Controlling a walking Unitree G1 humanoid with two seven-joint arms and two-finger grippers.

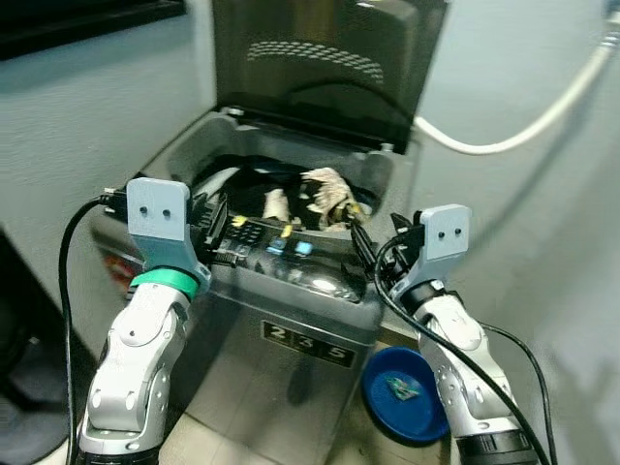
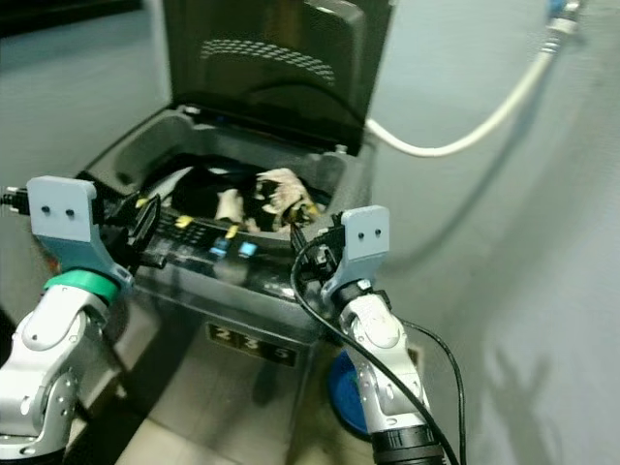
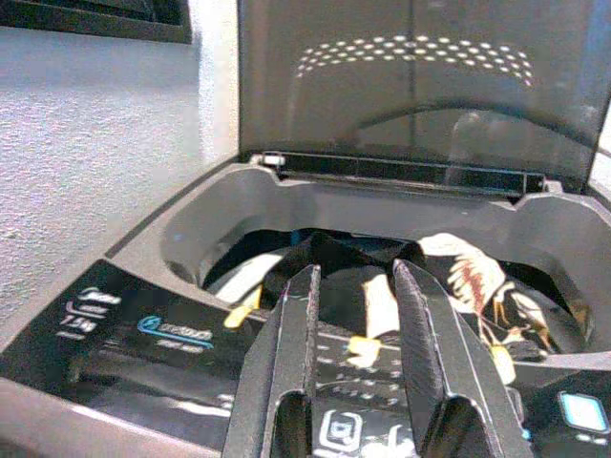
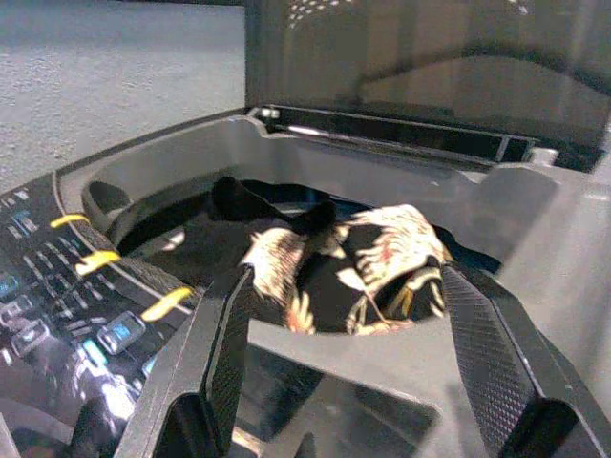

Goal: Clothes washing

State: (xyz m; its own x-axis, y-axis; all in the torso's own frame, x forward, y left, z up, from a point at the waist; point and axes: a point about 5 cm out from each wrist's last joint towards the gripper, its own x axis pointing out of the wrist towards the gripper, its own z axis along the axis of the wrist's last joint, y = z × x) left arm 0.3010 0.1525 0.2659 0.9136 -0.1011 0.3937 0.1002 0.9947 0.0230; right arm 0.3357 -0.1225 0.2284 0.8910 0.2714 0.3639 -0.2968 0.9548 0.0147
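A grey top-loading washing machine [image 1: 389, 184] stands before me with its dark lid [image 1: 320, 58] raised. In its drum lies a black and cream patterned garment [image 1: 325, 192], also seen as the garment [image 4: 372, 253] in the right wrist view. My left gripper [image 1: 215, 228] hovers over the left part of the control panel [image 1: 281, 250]; its fingers [image 3: 301, 315] stand a little apart with nothing between them. My right gripper [image 1: 363, 247] is at the machine's front right corner, wide open and empty, pointing toward the drum.
A blue basin [image 1: 407, 392] sits on the floor to the right of the machine. A white hose [image 1: 523, 131] runs along the right wall. A wall stands close on the left, with a dark frame [image 1: 77, 19] high up.
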